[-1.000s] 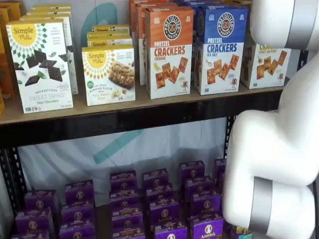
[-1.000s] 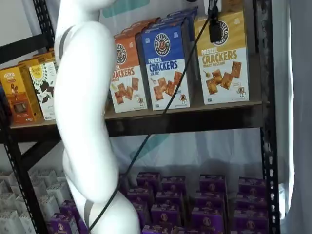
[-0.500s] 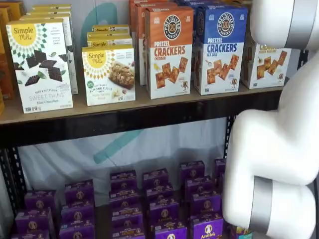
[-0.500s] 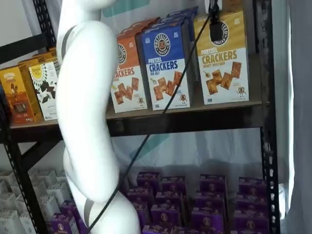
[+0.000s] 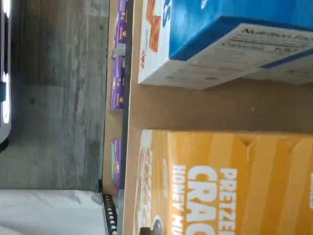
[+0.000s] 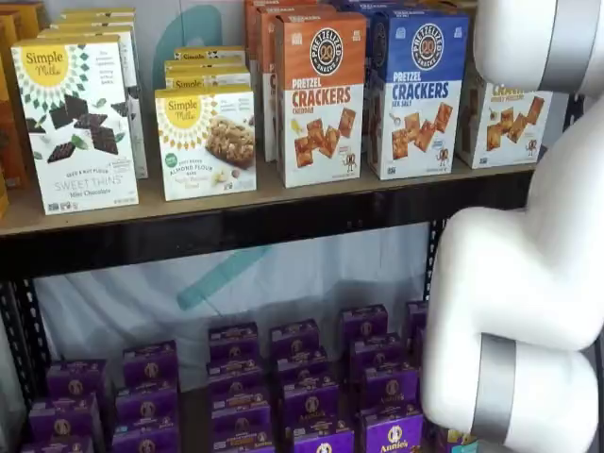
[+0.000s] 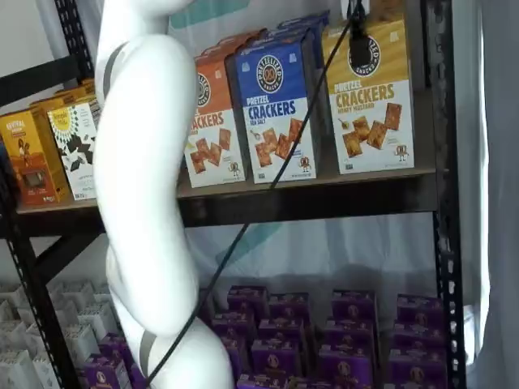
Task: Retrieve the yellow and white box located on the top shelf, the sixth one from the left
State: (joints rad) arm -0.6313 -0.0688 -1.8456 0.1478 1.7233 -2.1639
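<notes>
Yellow and white box [image 7: 371, 93]: it's standing upright at the right end of the top shelf [image 7: 324, 198], face out, "Honey Mustard" readable from where I'm sitting. In a shelf view [image 6: 505, 118] I only catch the lower part, the white arm covers the rest.
Neighbour: blue-topped crackers box [image 7: 277, 105] just to its left, a strip of bare board between them; the orange-topped one [image 6: 319, 99] comes next.
Wrist view: looking down on the yellow box's top and side [image 5: 220, 181], blue box [image 5: 225, 39] beside it, tan board between, picture turned on its side.
Gripper [image 7: 358, 40]: I see one black finger hanging from the top edge in front of the yellow band, cable beside it. Can't tell how far apart the fingers are, or if it's holding anything.
Lower shelf: purple boxes [image 6: 302, 377] in rows.
</notes>
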